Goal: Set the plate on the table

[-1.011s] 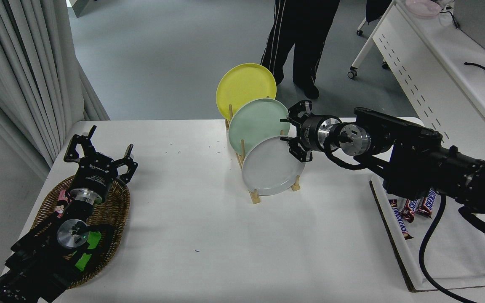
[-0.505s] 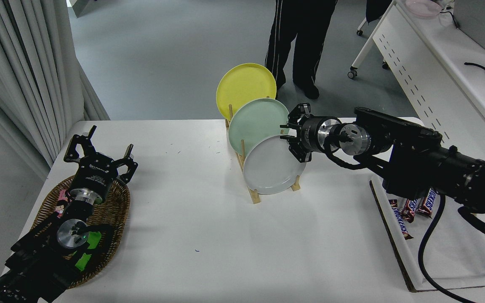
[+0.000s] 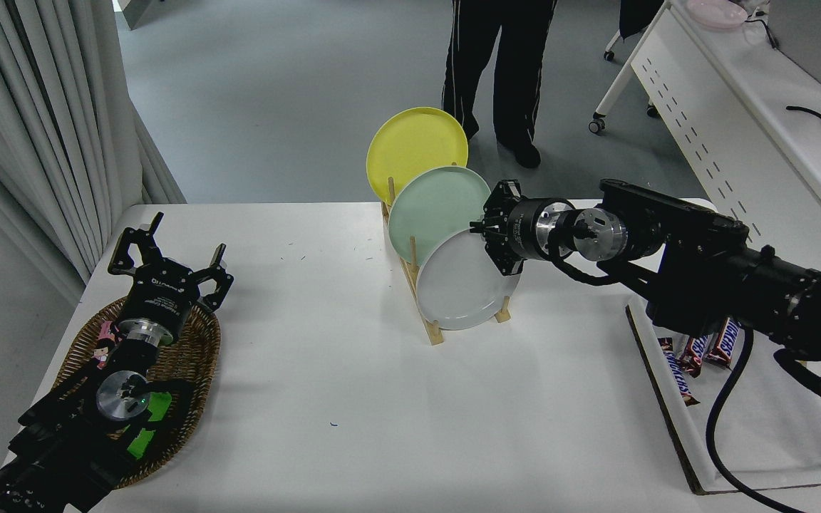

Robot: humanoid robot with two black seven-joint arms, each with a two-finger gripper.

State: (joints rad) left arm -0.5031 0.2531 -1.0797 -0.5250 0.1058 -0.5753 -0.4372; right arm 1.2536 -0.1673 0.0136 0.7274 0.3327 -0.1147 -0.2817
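Right fingers pinched on the plate rim, plate not yet out of the rack.

Your right gripper (image 3: 490, 235) has its fingers (image 3: 496, 261) closed on the upper right rim of the plate (image 3: 462, 281), which stands on edge in the front slot of the rack (image 3: 433, 329), tilted and leaning toward the green plate (image 3: 430, 206) just behind it. From here, a thin edge pinch may let the plate swing or slip as you lift; pulling sideways could catch a peg, drag the rack across the surface (image 3: 353, 399), or knock the green and yellow plate (image 3: 410, 142) over. The plate is round, plain light grey, smooth, with a shallow raised rim. Your left gripper (image 3: 168, 267) sits parked over the basket (image 3: 189, 356), fingers spread.
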